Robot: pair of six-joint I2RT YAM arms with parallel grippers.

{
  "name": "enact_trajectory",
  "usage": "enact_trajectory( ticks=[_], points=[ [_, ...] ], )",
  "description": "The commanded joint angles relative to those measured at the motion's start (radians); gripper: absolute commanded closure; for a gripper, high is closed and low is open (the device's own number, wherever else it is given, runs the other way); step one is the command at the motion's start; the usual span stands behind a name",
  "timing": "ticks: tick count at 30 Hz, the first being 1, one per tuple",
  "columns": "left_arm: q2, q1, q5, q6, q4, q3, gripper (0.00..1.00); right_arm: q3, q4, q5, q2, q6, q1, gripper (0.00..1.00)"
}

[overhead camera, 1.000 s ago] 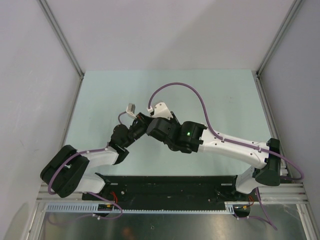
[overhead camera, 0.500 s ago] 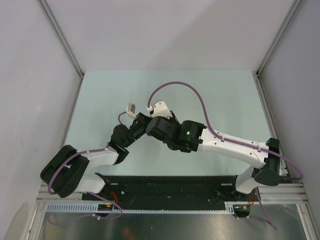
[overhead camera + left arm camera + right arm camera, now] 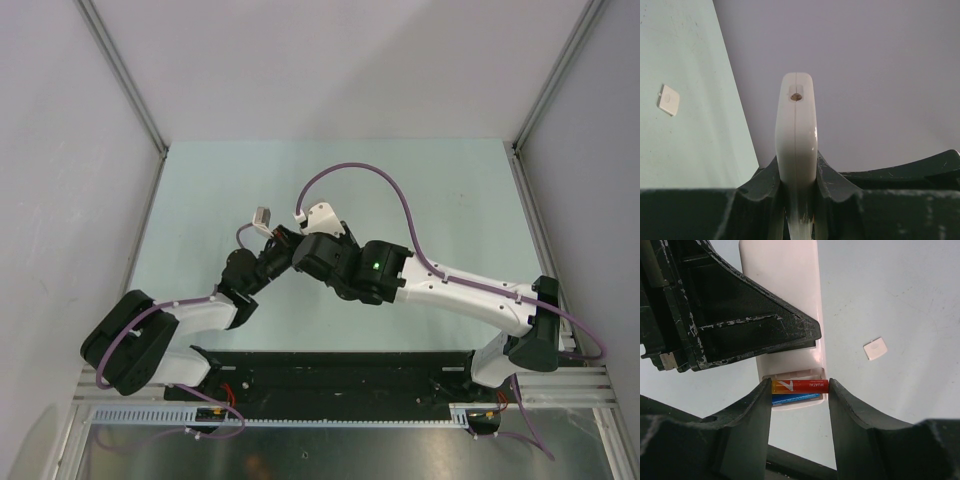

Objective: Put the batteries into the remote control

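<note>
The left end effector [image 3: 796, 172] clamps the remote control [image 3: 796, 120] steady while the right end effector [image 3: 800, 388], grasping the red battery [image 3: 800, 386] by its ends, apparently seats it beside the blue battery [image 3: 796, 399].

The two arms meet over the middle of the counter [image 3: 200, 190], and there the room is very tight. The left fingers [image 3: 760, 187] clamp the remote control [image 3: 796, 125] and cover much of its back, so only the open bay at its end is reachable. The right fingers [image 3: 742, 435] fill that gap, with the red battery [image 3: 800, 386] between them, just above the blue battery [image 3: 796, 399] in the bay. A small white lid [image 3: 875, 348] lies on the counter, apart from both. The far half and both sides of the counter are open, up to the walls [image 3: 60, 150].
</note>
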Motion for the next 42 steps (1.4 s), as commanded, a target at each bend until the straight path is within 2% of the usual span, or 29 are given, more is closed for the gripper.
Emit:
enact_trajectory(
  ticks=[1, 15, 32, 36, 42],
  points=[
    [-0.016, 0.0, 0.001, -0.006, 0.068, 0.005, 1.0, 0.036, 0.005, 0.005, 0.002, 0.023, -0.002, 0.55],
    [-0.013, 0.0, -0.002, -0.009, 0.068, 0.005, 1.0, 0.035, 0.005, 0.013, 0.001, 0.026, 0.0, 0.44],
    [-0.011, 0.0, -0.007, -0.006, 0.068, 0.004, 1.0, 0.036, 0.009, 0.024, -0.001, 0.026, -0.014, 0.41],
    [0.001, 0.024, -0.008, -0.002, 0.068, -0.006, 1.0, 0.03, 0.032, 0.033, -0.033, 0.028, -0.026, 0.41],
    [0.001, 0.095, 0.002, 0.011, 0.068, -0.024, 1.0, -0.058, 0.092, 0.025, -0.188, 0.083, -0.06, 0.41]
  ],
)
